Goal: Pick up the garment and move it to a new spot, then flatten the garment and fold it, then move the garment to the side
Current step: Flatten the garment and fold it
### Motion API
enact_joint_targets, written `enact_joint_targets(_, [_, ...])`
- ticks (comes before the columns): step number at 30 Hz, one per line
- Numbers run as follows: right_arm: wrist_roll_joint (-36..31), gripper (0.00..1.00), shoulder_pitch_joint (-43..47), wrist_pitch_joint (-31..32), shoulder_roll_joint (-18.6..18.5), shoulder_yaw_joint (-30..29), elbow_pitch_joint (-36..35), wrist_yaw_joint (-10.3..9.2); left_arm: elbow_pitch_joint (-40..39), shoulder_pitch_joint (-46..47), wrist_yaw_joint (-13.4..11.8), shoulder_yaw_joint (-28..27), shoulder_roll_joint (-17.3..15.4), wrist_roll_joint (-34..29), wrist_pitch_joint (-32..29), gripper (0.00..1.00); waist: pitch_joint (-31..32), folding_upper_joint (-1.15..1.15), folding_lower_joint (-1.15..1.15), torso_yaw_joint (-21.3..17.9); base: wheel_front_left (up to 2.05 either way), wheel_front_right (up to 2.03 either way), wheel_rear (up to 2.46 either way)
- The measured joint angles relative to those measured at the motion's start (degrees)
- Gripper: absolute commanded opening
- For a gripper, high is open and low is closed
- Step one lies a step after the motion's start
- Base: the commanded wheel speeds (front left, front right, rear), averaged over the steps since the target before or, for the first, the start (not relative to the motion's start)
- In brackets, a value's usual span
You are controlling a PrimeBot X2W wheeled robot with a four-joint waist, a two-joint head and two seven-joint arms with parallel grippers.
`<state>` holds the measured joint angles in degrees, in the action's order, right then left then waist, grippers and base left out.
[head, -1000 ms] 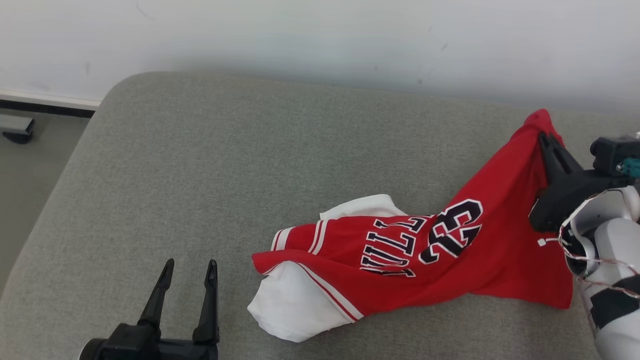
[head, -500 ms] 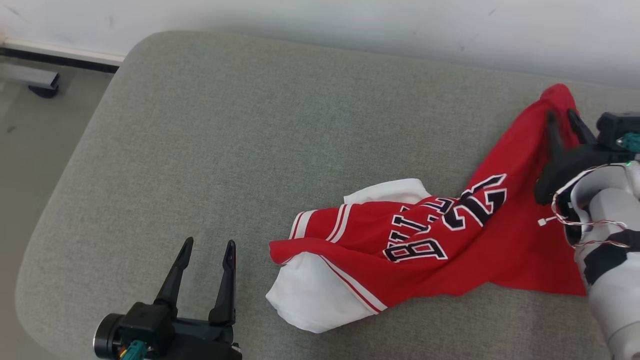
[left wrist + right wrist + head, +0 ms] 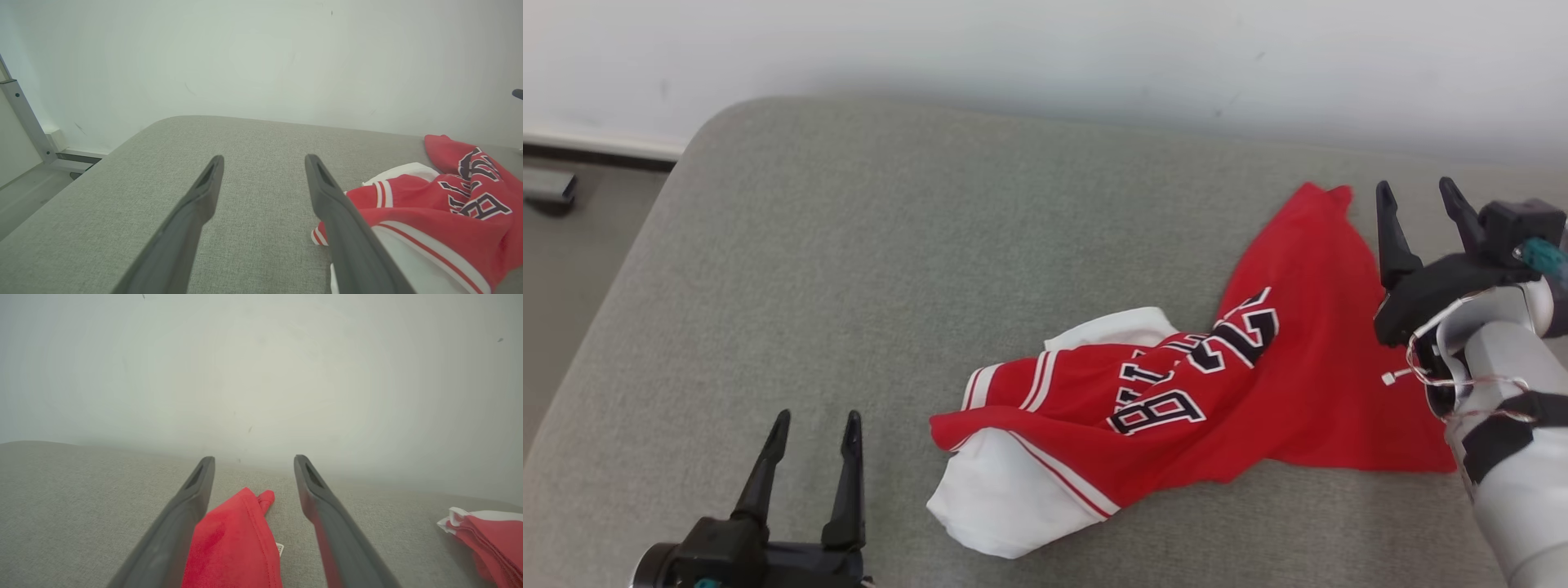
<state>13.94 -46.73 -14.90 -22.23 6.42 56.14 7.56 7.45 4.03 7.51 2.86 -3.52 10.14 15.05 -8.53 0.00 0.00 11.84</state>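
I see the grey cushion point(image 3: 890, 245) carrying the crumpled red-and-white garment point(image 3: 1217, 408) toward its right edge, my right hand point(image 3: 1414, 188) spread wide and empty beside the garment's far red corner, my left hand point(image 3: 817, 418) wide open, empty, near the front edge.

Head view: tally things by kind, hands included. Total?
red and white jersey: 1
hands: 2, left hand and right hand, both open
grey cushion: 1
Total: 4
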Motion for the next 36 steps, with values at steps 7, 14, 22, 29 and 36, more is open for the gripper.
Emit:
enact_joint_targets(7, [5.2, 1.00, 11.5, -0.1, -1.2, -1.2, -14.1, 0.00, -1.0, -3.6, 0.0, -3.1, -0.5, -0.7, 0.0, 1.00, 3.6, -0.01, 0.00, -3.3, 0.00, 0.00, 0.00])
enact_joint_targets(14, [6.7, 1.00, 25.2, -0.2, -0.1, -5.0, -26.1, 0.00, -2.3, -7.0, 0.0, -5.5, -0.6, -1.5, 0.0, 1.00, 6.8, -0.01, -0.01, -7.0, 0.00, 0.00, 0.00])
enact_joint_targets(22, [5.5, 1.00, 37.8, -0.2, 4.3, -11.1, -36.6, 0.00, -3.0, -8.6, 0.0, -5.6, -0.5, -2.3, 0.0, 1.00, 9.2, -0.01, -0.01, -9.3, 0.00, 0.00, 0.00])
enact_joint_targets(29, [2.3, 1.00, 47.7, 2.3, 10.2, -14.2, -46.5, 0.00, -2.5, -9.7, 0.0, -5.2, -1.3, -3.4, 0.0, 1.00, 10.6, -0.01, -0.01, -10.4, 0.00, 0.00, 0.00])
enact_joint_targets(36, [-0.5, 1.00, 53.6, 4.9, 14.6, -14.6, -54.0, 0.00, -2.1, -10.8, 0.0, -5.8, -2.2, -3.7, 0.0, 1.00, 11.6, -0.01, -0.01, -11.1, 0.00, 0.00, 0.00])
